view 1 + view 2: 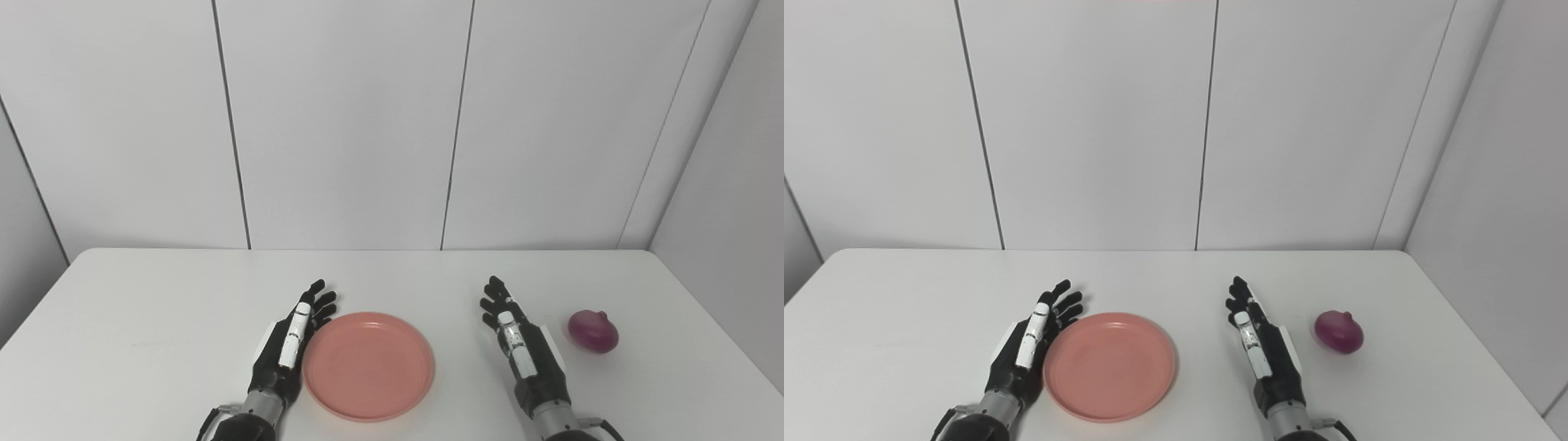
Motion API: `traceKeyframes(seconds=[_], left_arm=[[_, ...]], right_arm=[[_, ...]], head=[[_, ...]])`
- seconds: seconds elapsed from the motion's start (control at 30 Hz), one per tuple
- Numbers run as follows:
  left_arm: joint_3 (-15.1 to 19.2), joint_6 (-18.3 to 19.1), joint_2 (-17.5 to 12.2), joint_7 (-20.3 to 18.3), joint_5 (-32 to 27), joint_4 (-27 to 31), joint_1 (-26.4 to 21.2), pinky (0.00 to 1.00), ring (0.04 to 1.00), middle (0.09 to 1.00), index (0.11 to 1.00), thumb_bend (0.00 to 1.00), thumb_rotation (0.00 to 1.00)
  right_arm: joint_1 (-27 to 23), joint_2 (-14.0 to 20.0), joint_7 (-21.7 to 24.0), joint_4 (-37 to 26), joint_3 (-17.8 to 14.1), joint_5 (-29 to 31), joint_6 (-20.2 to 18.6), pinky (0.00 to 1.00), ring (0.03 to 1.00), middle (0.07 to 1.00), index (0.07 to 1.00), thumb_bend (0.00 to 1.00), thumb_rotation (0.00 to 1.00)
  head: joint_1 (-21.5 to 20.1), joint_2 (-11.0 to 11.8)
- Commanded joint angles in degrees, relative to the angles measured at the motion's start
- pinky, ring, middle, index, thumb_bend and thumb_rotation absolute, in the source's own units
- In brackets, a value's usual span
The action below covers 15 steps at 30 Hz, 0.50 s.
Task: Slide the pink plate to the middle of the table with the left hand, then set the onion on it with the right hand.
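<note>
The left hand (291,346) rests edge-up on the white table (153,318), fingers stretched forward and spread apart, holding nothing; its palm side faces the pink plate (368,365), whose left rim lies just beside it, seemingly touching the fingers. The plate sits flat and bare, near the table's front edge and roughly central, between the two hands. To the plate's right, clear of its rim, the right hand (522,346) likewise stands on its edge with fingers extended and apart, empty. The purple onion (592,331) lies on the table just beyond the right hand's outer side, near it but not touching, its tip pointing upward.
</note>
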<state>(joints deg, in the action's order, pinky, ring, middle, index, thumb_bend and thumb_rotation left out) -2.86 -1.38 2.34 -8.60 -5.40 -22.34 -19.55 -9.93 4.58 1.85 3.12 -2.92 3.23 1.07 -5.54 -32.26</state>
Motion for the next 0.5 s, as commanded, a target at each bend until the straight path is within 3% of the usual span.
traceKeyframes(seconds=[0.0,0.3,0.47], left_arm=[[-0.5,0.4,-1.1,-0.2,1.1,0.1,0.4,0.92,0.909,0.916,0.925,0.55,1.0],[-1.0,-1.6,-2.7,-0.1,2.5,-1.2,-0.1,0.91,0.907,0.923,0.927,0.56,1.0],[-0.4,-1.7,-3.1,-0.1,2.3,-1.6,-0.4,0.91,0.906,0.912,0.92,0.57,1.0]], right_arm=[[-3.2,1.4,-0.4,-2.5,-0.3,-1.6,1.9,0.95,0.952,0.959,0.97,0.55,0.82],[-5.1,7.3,-4.2,-5.1,0.0,-15.1,2.0,0.9,0.926,0.921,0.936,0.67,0.79],[-5.9,9.2,-5.1,-5.3,-0.2,-17.6,2.2,0.84,0.881,0.912,0.928,0.7,0.64]], head=[[0.0,-0.2],[-1.1,-2.7],[-1.6,-3.4]])
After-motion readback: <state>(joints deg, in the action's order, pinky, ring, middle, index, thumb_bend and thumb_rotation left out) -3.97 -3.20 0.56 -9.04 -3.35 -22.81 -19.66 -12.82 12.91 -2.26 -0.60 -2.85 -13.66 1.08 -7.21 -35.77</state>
